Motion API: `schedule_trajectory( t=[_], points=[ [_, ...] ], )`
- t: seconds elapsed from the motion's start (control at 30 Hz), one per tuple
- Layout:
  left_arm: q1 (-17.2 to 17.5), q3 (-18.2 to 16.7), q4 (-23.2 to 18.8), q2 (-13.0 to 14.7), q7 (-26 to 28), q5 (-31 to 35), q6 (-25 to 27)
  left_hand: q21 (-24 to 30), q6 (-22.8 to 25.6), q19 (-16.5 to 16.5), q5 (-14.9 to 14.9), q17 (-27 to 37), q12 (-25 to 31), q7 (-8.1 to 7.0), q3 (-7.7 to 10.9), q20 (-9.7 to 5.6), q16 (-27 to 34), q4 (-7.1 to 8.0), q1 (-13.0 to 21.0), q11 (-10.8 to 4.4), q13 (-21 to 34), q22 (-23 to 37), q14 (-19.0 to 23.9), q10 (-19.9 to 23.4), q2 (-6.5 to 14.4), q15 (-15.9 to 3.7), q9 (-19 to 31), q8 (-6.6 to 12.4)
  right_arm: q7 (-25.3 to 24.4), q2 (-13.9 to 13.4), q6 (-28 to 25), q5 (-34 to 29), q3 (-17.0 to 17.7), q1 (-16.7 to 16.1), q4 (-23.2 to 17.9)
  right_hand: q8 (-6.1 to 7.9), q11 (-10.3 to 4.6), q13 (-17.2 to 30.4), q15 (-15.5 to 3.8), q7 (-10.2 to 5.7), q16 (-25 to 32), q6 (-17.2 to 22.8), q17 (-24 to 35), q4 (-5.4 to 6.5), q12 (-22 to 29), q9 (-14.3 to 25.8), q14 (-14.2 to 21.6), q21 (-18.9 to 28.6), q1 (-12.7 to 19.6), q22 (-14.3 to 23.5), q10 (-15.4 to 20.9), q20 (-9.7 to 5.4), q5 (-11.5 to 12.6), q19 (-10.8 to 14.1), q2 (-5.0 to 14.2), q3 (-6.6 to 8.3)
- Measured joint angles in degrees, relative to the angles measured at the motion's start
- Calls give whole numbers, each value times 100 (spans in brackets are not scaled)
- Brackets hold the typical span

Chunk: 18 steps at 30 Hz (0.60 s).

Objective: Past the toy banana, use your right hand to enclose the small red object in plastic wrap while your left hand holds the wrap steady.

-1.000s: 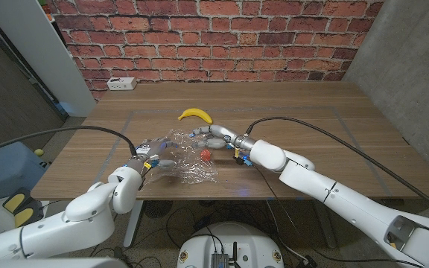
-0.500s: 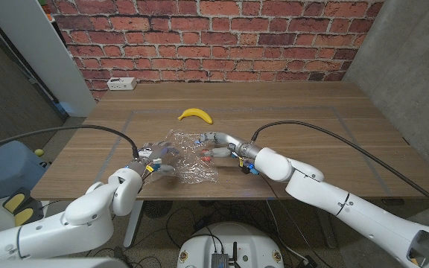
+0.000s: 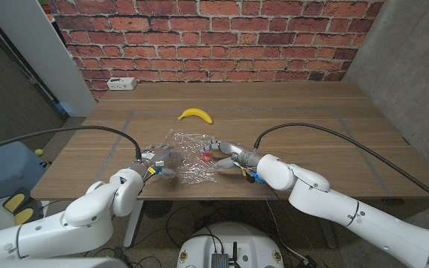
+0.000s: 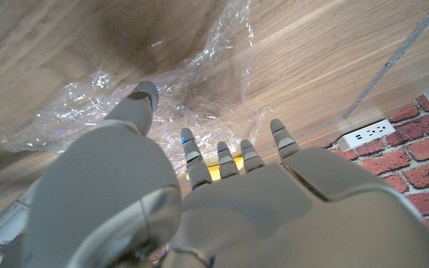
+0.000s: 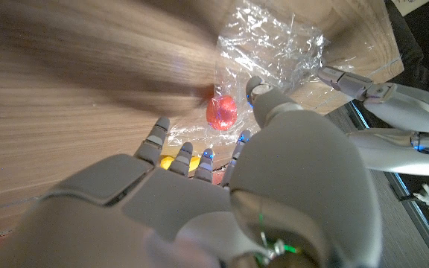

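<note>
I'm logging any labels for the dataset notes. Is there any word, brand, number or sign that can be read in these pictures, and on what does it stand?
None can be read.
The white power strip at the table's far edge: no legible marking, too small.
The toy banana, the small red object and the plastic wrap: no print visible.
The left hand and right hand: no legible lettering.

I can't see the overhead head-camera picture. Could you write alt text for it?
Two white robot arms reach onto a wooden table toward a crumpled sheet of plastic wrap: the left hand at its left edge, the right hand beside a small red object. A yellow toy banana lies beyond, before a brick wall.
</note>
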Motion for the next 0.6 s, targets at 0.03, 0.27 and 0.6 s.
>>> schedule_trajectory(
  t=[0.03,0.27,0.6],
  points=[
    [0,0,-1,1,-1,0,-1,0,45,0,-9,0,0,2,0,0,3,0,44,0,-3,0,0,0,16,0,0,15,16,-18,-41,-16,-25,0,-43,0,-20,0,-14,2,0,-39,0,0,0,11,-46,-19,36,0,-82,4,-19,-49,36,0],
    [62,0,-36,4,-54,48,-15,-62,567,84,-118,-15,96,7,0,-20,28,0,376,-4,-14,0,8,67,193,-8,26,158,237,-102,-447,-213,-187,31,-259,47,-97,0,-59,1,0,-101,0,41,0,53,-346,-126,207,-17,-555,-5,-19,-292,70,6],
    [127,-5,-50,-6,-25,103,21,-106,1306,228,-183,-14,149,7,0,6,68,0,685,24,-13,1,107,234,368,-81,26,354,367,-179,-497,-275,-318,24,-402,111,-201,0,-90,-1,0,-97,-17,41,0,88,-377,-126,333,-16,-613,-40,-19,-341,138,6]
  ],
)
